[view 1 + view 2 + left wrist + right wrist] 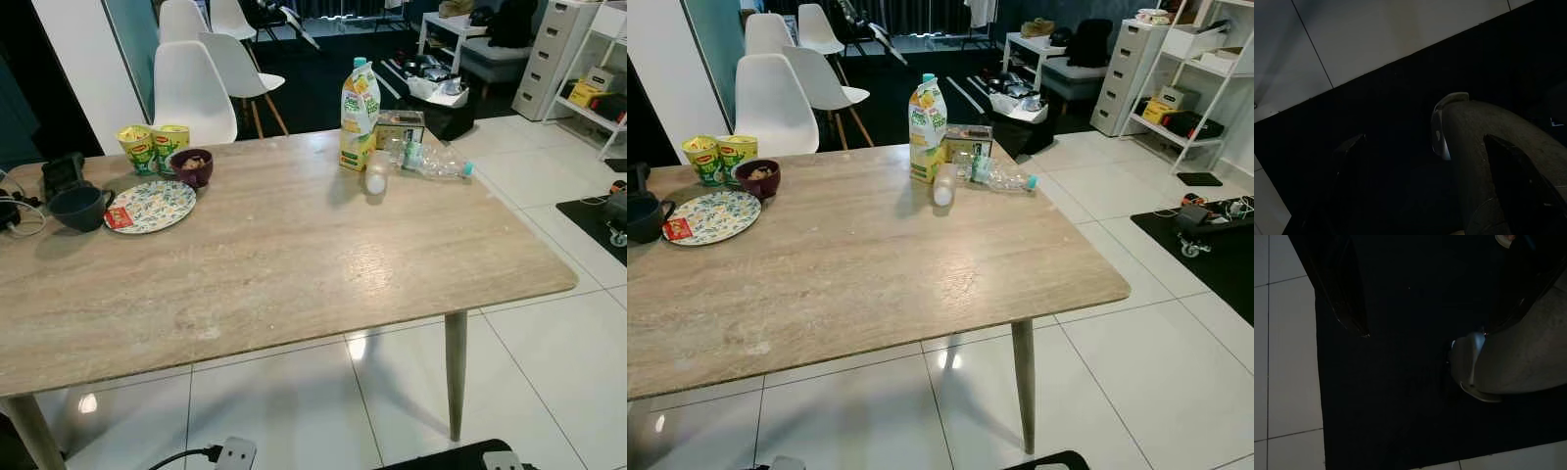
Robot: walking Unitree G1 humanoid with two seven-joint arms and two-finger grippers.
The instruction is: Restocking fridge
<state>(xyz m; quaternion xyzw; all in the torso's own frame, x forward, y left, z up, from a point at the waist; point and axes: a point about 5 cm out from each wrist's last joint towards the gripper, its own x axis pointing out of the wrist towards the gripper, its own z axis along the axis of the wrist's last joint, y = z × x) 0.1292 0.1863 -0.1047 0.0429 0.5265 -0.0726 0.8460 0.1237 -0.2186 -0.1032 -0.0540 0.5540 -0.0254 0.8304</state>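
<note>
The juice carton (360, 115) stands at the far side of the table (294, 264), with a bottle (431, 162) lying beside it, so nothing is put away yet. Both arms hang down: left gripper (1425, 166) and right gripper (1449, 298) spread apart (holding nothing). White chairs (191, 88) and a tiled floor (549, 333) are around.

I am looking into a lived-in home, an open dining and living area. A wood-look table (284, 264) on white floor tiles (549, 372) carries a patterned plate (152, 207), a dark mug (80, 208), a small bowl (192, 166) and a juice carton (359, 116). White moulded dining chairs (191, 90) stand behind it, and a white drawer unit (554, 54) and open shelving (1190, 73) line the far side.
</note>
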